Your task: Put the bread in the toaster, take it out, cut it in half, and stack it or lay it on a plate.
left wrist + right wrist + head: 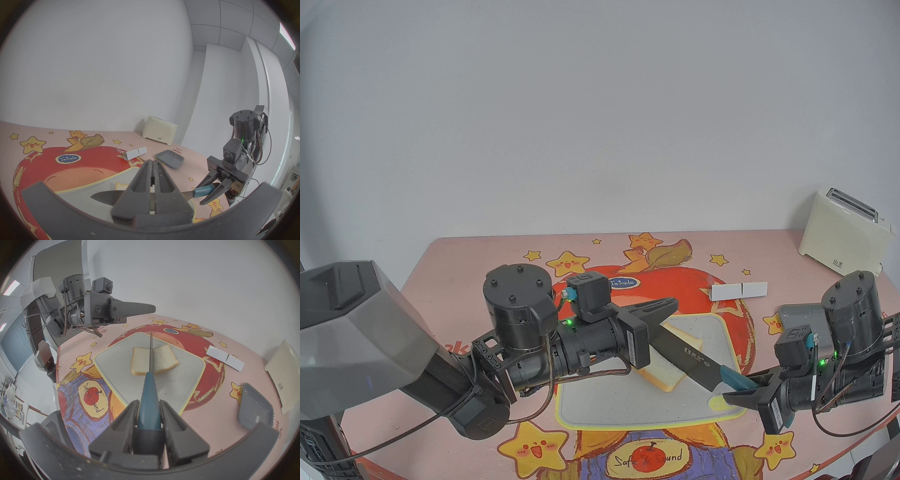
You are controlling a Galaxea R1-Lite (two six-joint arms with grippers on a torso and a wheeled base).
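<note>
Holding a Knife Across the Bread

The right gripper (149, 405) pinches the ridged teal handle of a knife (687, 359). Its long dark blade lies across the middle of the bread (162, 360), a soft, square slice with a tan crust. The bread lies flat on a pale cutting board (612, 400) with round corners and a yellow rim. The left gripper (153, 165) has its pointy grey fingers pressed together, holding nothing, above the board. A boxy cream toaster (844, 234) stands at the table's far right corner. A flat grey plate (254, 407) sits near it.
</note>
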